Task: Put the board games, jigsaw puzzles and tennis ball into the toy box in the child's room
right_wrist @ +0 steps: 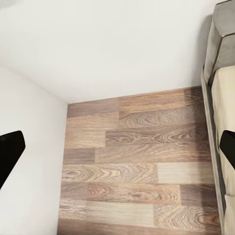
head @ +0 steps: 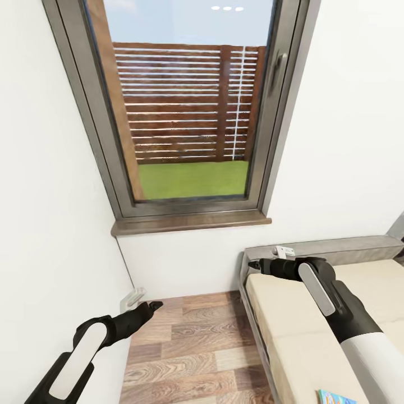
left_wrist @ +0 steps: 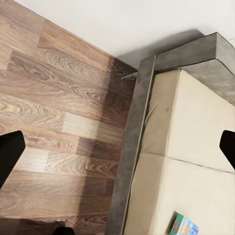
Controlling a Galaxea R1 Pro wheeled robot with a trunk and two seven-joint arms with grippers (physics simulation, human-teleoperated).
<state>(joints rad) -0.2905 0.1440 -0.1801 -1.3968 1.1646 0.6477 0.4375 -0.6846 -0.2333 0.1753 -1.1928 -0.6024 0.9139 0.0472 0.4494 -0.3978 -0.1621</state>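
**Robot faced the window corner, a light-blue board game on the bed beside it**

At the left of the head view, the left gripper (head: pixel 147 307) hung low over the wood-plank floor (head: pixel 191 348), close to the white side wall (head: pixel 50 196). Its dark fingers looked close together there and held nothing, yet in the left wrist view the two fingertips (left_wrist: pixel 9 154) sat at opposite edges of the picture, well apart, so the jaws stood open and empty.

Straight ahead, a tall grey-framed window (head: pixel 188 106) with a brown sill (head: pixel 191 222) looked out on a slatted wooden fence (head: pixel 185 101) and a strip of green lawn (head: pixel 191 178).

To the right, the bed (head: pixel 292 331) ran along the floor's edge, its beige mattress set against a grey padded headboard (head: pixel 336 247). The right gripper (head: pixel 255 265) reached out above the bed's near corner by the headboard. In the right wrist view its fingertips (right_wrist: pixel 10 154) also sat at opposite edges, spread wide over bare floor with nothing between them.

At the lower right of the head view, one corner of the light-blue cartoon board game (head: pixel 335 398) lay flat on the mattress; the left wrist view showed the same box with a green edge, just inside the grey bed frame (left_wrist: pixel 131 161).
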